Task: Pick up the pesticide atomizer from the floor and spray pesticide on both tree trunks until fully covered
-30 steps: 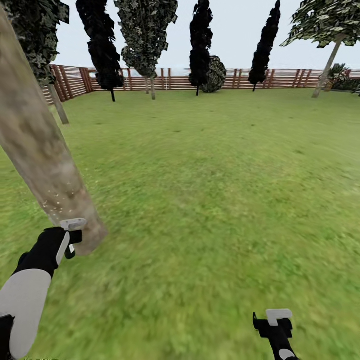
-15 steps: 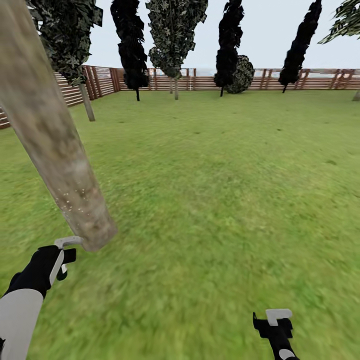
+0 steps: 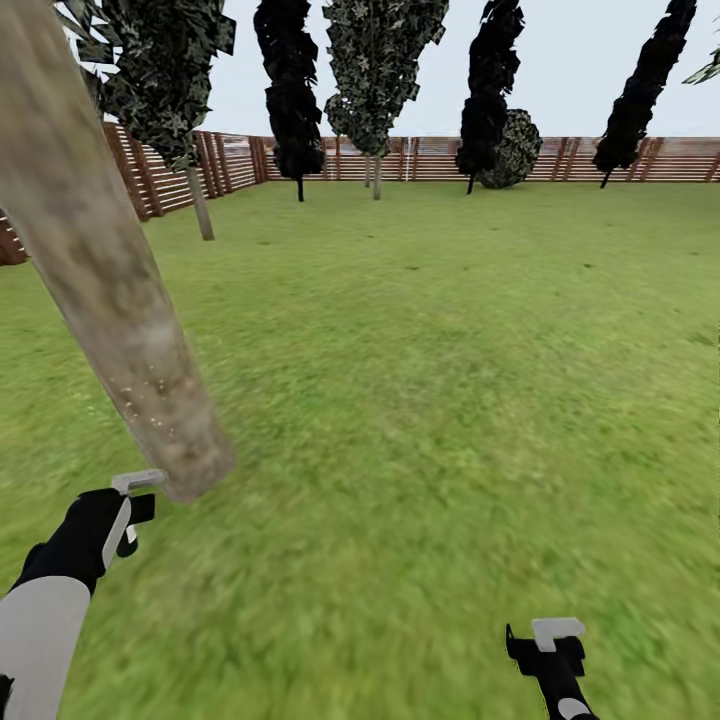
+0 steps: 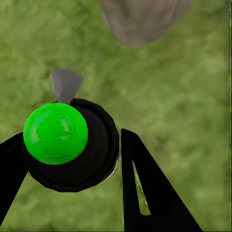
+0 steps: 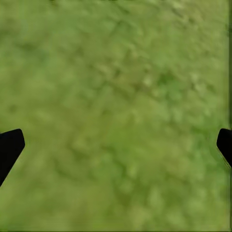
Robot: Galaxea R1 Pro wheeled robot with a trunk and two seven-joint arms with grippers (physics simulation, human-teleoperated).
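In the left wrist view the pesticide atomizer (image 4: pixel 63 140), a black bottle with a bright green round cap and a grey nozzle, sits between the black fingers (image 4: pixel 145 193) of my left gripper (image 4: pixel 72 159), which is shut on it. Beyond the nozzle stands the foot of the tree trunk (image 4: pixel 140 19). In the head view that thick pale grey-tan tree trunk (image 3: pixel 110 290) leans up to the top left, with a few white pesticide specks (image 3: pixel 150 400) low on it. My left gripper (image 3: pixel 125 505) hangs just left of its foot. My right gripper (image 3: pixel 555 640) is open over grass (image 5: pixel 116 116).
The green lawn (image 3: pixel 450 350) runs back to a reddish-brown slat fence (image 3: pixel 420 160). Dark narrow conifers (image 3: pixel 290 90), a mottled tree (image 3: pixel 385 70) and a round shrub (image 3: pixel 510 150) stand along it. A thinner pale trunk (image 3: pixel 203 205) rises near the left fence.
The whole head view has swung left, so fence and trees sit further right. My left gripper now sits lower, at the trunk's foot. The right arm is unchanged.
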